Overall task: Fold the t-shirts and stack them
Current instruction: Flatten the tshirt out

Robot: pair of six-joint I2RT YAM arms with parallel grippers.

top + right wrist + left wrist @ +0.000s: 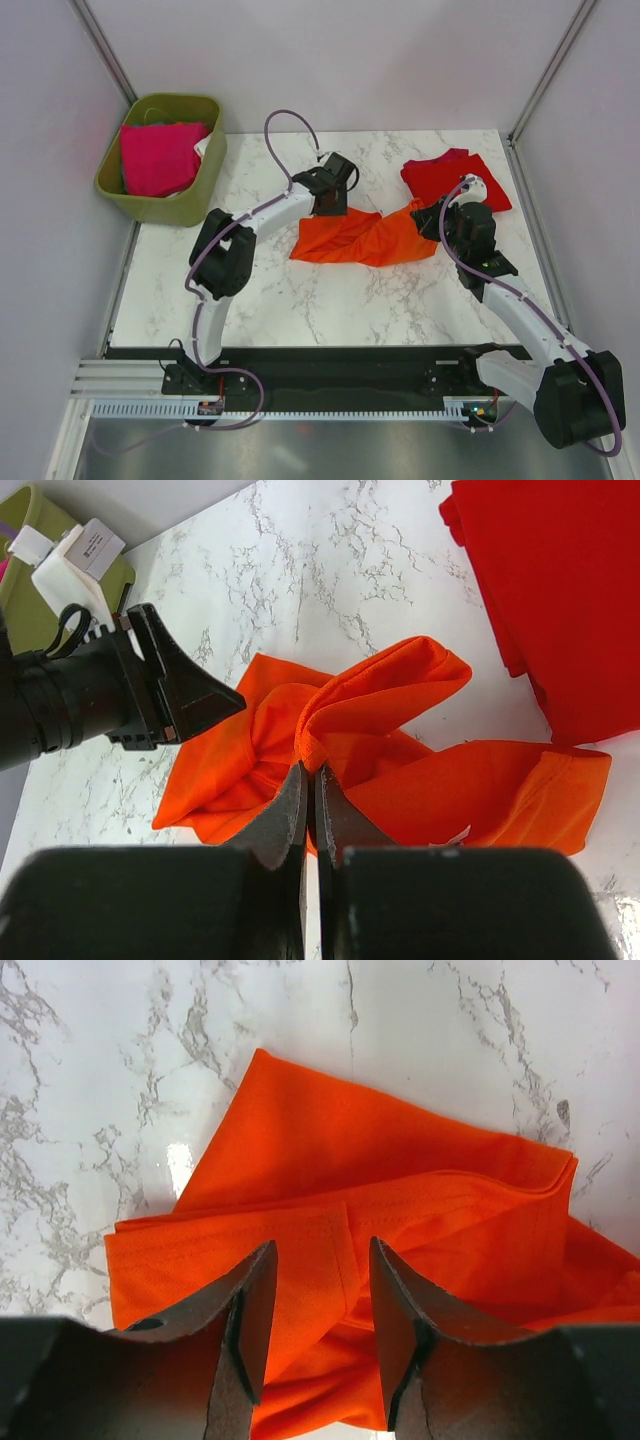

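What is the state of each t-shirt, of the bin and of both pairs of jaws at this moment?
orange t-shirt: bunched, not folded flat, in the middle of the table, one end pinched.
red t-shirt: folded, lying at the far right.
pink t-shirt: lying inside the bin.
bin: upright, at the far left.
left jaws: open, over the orange t-shirt.
right jaws: shut on the orange t-shirt.

orange t-shirt [362, 237]: rumpled, centre | red t-shirt [455, 180]: folded flat, far right | magenta t-shirt [157, 158]: inside olive bin [200, 195]
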